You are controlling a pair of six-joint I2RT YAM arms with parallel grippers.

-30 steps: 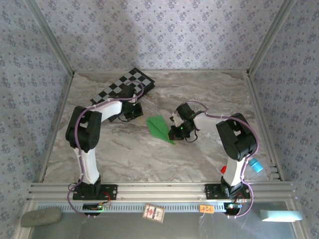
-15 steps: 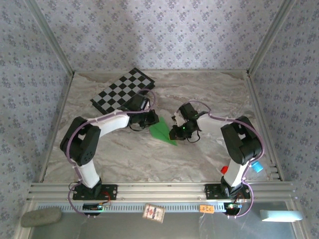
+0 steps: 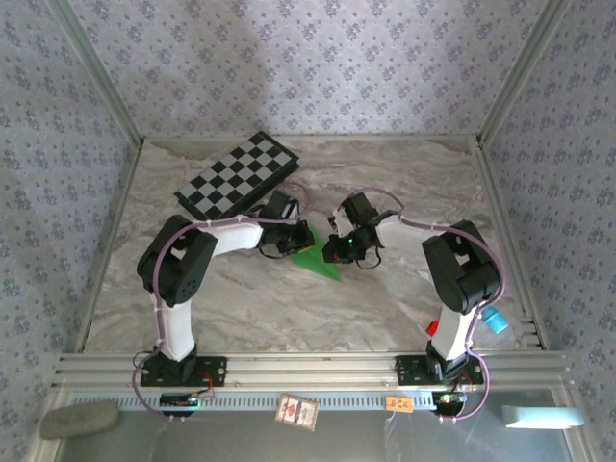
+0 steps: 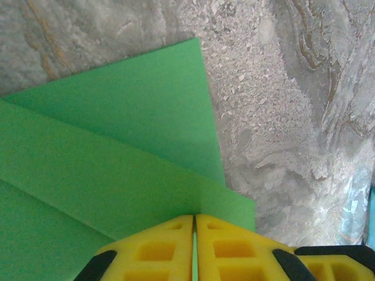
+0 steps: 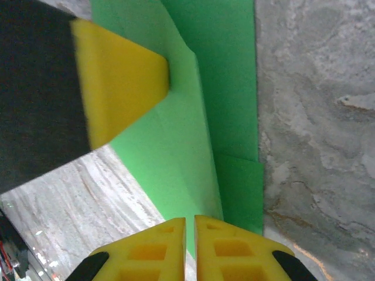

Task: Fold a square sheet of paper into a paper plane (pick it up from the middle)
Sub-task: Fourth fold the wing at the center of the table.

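The left pincer (image 4: 194, 218) is closed and the right pincer (image 5: 190, 220) slightly open, tips down on the paper plane (image 3: 315, 258), which lies between them in the middle of the tabletop (image 3: 404, 183); it looks light, thin and bendy, so hold it gently by its folded middle.

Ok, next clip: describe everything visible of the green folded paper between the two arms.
The bright-green paper plane is a thin matte sheet folded into a narrow dart, its overlapping layers and straight creases clear in the wrist views. It lies on the grey marbled tabletop between the arms, point toward the near right. The left pincer, shut, and right pincer, slightly open, meet it from opposite sides; whether they pinch or only press it is unclear.
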